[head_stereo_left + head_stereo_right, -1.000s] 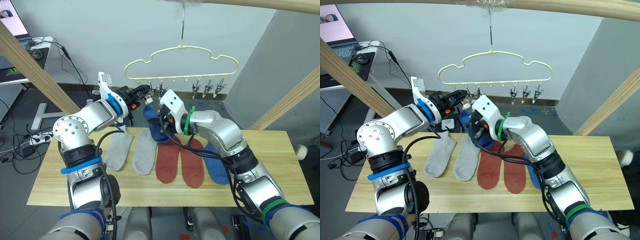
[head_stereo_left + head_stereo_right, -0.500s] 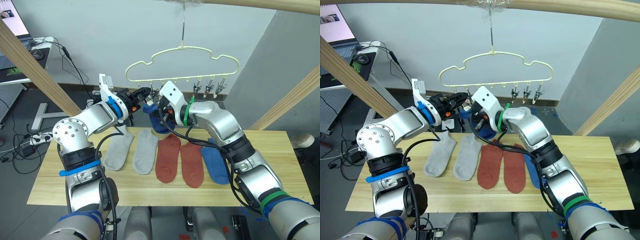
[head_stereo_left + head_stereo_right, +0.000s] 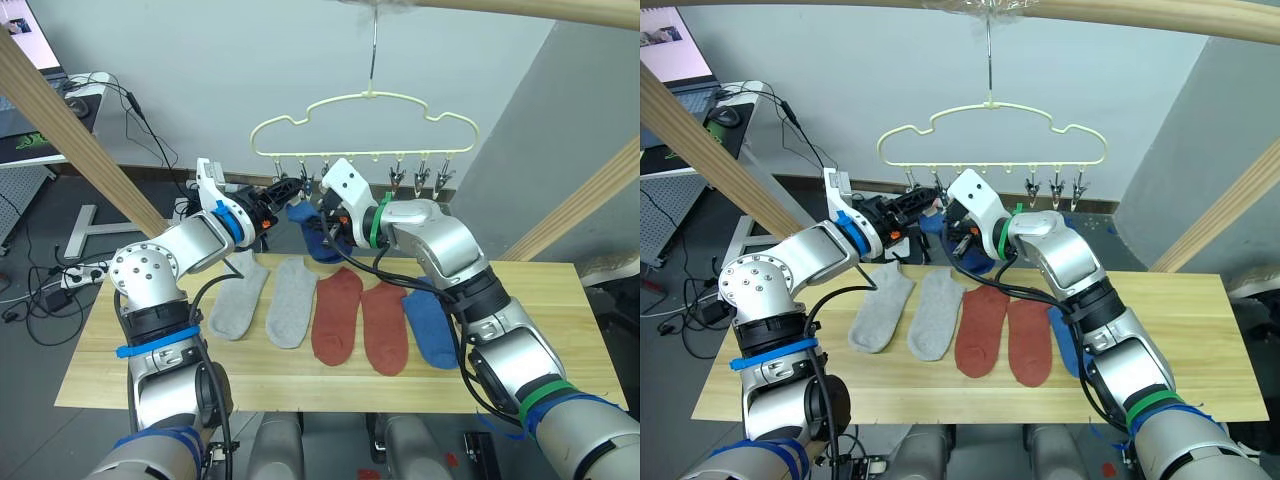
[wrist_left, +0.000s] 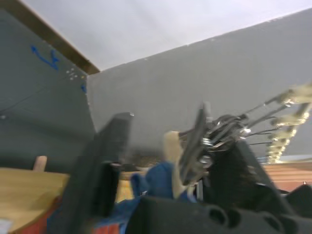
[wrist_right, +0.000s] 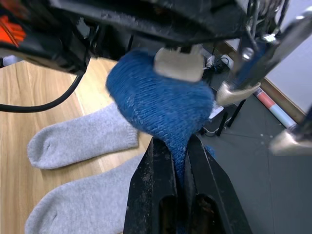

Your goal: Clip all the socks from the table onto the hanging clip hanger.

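The pale yellow clip hanger (image 3: 370, 96) hangs from the top beam with its row of metal clips. My left gripper (image 3: 285, 190) is opening around one of the left clips (image 4: 197, 136). Just beside it, my right gripper (image 5: 178, 146) is shut on a blue sock (image 3: 318, 238), whose upper end (image 5: 161, 102) is bunched right under that clip. On the table (image 3: 560, 330) lie two light grey socks (image 3: 238, 300), two rust red socks (image 3: 335, 315) and another blue sock (image 3: 430, 325), partly behind my right arm.
Slanted wooden frame beams stand at the left (image 3: 70, 130) and right (image 3: 580, 200), with a crossbeam (image 3: 520, 8) overhead. A desk (image 3: 40, 110) with a screen and cables is at the back left. Three clips (image 3: 420, 175) hang at the hanger's right end.
My right gripper still holds the blue sock up at the clip that my left gripper is opening around. The hanger has shifted slightly to the right.
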{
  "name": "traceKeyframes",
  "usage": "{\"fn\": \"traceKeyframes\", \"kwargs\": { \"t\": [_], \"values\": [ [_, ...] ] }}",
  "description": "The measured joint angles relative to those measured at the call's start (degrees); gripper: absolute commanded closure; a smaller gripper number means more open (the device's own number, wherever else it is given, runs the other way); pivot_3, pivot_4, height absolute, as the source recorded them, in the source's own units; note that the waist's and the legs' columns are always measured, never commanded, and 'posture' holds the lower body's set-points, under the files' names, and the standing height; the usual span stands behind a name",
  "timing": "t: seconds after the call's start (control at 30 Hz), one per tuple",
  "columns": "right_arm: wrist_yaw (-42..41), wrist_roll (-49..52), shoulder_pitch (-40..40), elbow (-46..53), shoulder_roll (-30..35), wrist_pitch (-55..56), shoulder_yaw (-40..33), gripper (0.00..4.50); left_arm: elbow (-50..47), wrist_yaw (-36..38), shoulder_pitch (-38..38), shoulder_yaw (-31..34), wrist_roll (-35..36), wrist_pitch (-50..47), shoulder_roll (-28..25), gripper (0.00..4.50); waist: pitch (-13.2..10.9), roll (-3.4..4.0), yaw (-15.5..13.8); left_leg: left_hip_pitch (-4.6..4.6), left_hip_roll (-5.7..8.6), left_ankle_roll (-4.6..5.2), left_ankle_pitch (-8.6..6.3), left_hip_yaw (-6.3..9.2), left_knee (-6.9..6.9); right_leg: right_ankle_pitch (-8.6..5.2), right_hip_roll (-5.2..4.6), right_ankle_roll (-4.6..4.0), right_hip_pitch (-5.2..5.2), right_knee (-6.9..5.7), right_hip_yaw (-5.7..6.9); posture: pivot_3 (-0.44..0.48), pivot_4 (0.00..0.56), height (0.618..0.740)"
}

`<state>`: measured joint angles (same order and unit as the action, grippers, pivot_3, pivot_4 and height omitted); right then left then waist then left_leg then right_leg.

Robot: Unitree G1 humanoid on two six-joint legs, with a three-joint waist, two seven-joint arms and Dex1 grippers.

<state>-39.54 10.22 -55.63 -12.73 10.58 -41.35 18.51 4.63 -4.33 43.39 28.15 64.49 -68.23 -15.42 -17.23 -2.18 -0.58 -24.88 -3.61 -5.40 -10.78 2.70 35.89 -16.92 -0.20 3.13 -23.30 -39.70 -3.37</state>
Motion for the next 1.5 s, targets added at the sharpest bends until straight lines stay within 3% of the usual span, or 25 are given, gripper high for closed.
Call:
{"fn": "traceKeyframes", "kwargs": {
  "t": [0.13,0.23,0.47,0.73,0.9,1.07,1.2,1.5],
  "values": [
    [0.0,0.0,0.0,0.0,-0.3,0.0,0.0,4.50,0.0,0.0,0.0,-0.1,0.5,-0.2,0.0,1.72,0.0,0.00,-0.6,0.00,0.00,-0.01,0.01,0.01,0.00,0.00,0.00,0.00,0.00,0.00,0.02,0.157,0.204,0.740],
    [0.0,0.0,0.0,0.0,-0.4,-0.2,0.0,3.74,0.0,0.0,0.0,-0.1,1.0,-0.2,0.0,1.69,0.0,0.00,-0.8,-0.01,0.00,-0.03,0.02,0.04,0.00,0.00,0.00,0.00,0.00,-0.01,0.06,0.157,0.204,0.740],
    [0.1,0.0,0.3,1.3,-0.4,-0.7,0.0,1.37,-0.7,0.9,-1.2,-0.4,2.3,-0.3,-1.9,1.69,0.0,0.00,-0.8,-0.02,-0.01,-0.04,0.03,0.10,0.00,0.00,0.00,0.00,0.00,-0.03,0.11,0.161,0.200,0.740],
    [-0.2,0.2,9.4,14.6,3.8,-6.7,0.3,1.37,-13.2,11.5,-12.7,-7.9,-5.0,3.8,-12.0,1.69,0.0,0.00,-0.9,-0.04,0.01,-0.07,0.04,0.12,-0.08,-0.01,-0.03,-0.02,0.01,0.04,0.13,0.187,0.198,0.740],
    [1.0,2.3,14.7,25.9,6.6,-13.1,-0.7,1.37,-21.8,22.5,-23.1,-13.9,-15.1,15.4,-17.7,1.69,0.0,0.01,-1.0,-0.02,0.00,-0.04,0.02,0.18,-0.10,-0.02,-0.02,-0.07,0.00,-0.05,0.20,0.200,0.194,0.740],
    [3.2,4.7,19.8,35.7,9.1,-18.4,-4.2,1.37,-24.1,29.8,-25.8,-18.9,-27.2,29.6,-20.8,1.69,0.1,0.03,-1.6,-0.03,0.01,0.06,0.03,0.21,-0.09,0.07,-0.01,-0.24,0.01,-0.03,0.24,0.194,0.190,0.740],
    [3.5,7.8,24.1,42.8,13.3,-23.0,-10.1,1.37,-24.8,30.1,-25.9,-21.0,-33.6,37.2,-19.0,1.69,0.2,0.02,-2.6,-0.04,0.02,0.10,0.04,0.18,-0.07,0.10,0.00,-0.29,0.04,0.06,0.22,0.180,0.185,0.740],
    [-3.1,20.9,26.9,52.4,29.4,-29.5,-30.9,1.37,-23.9,25.6,-25.1,-28.5,-46.8,49.9,-8.1,1.69,1.0,0.17,-3.3,-0.05,0.02,0.15,0.03,0.16,-0.05,0.12,0.03,-0.30,0.09,0.16,0.21,0.128,0.183,0.740]
  ]
}}
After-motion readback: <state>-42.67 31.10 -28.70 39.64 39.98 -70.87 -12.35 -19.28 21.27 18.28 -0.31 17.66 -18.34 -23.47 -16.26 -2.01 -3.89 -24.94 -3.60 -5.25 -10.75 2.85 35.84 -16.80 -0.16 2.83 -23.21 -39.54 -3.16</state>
